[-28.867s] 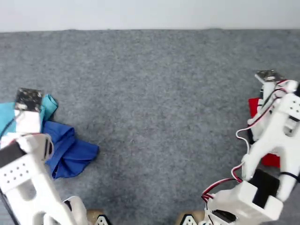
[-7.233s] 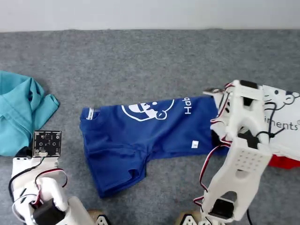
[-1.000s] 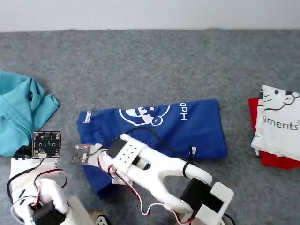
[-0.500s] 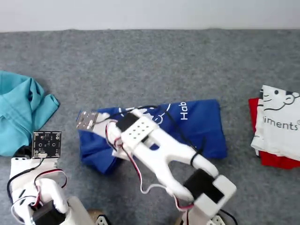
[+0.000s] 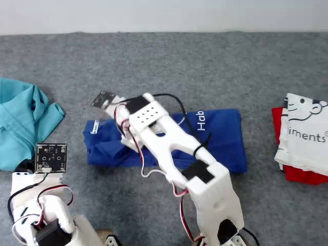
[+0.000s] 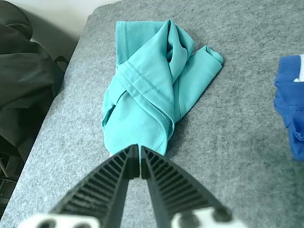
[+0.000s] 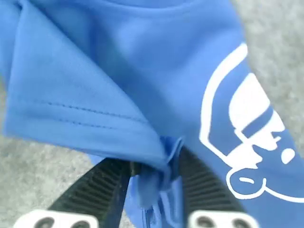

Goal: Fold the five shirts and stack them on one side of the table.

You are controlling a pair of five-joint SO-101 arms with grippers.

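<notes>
Your right gripper point(image 7: 154, 161) is open around a stitched fold of the smooth blue shirt point(image 5: 220, 139); your left gripper point(image 6: 140, 156), closed and empty, sits near it.

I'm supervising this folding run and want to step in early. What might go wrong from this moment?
The right gripper has only a small bunched bit of the blue shirt between its open fingers, so the cloth may slip out mid-fold. The shirt's collar end looks rumpled under the arm, so the fold may land crooked and stack badly.
</notes>
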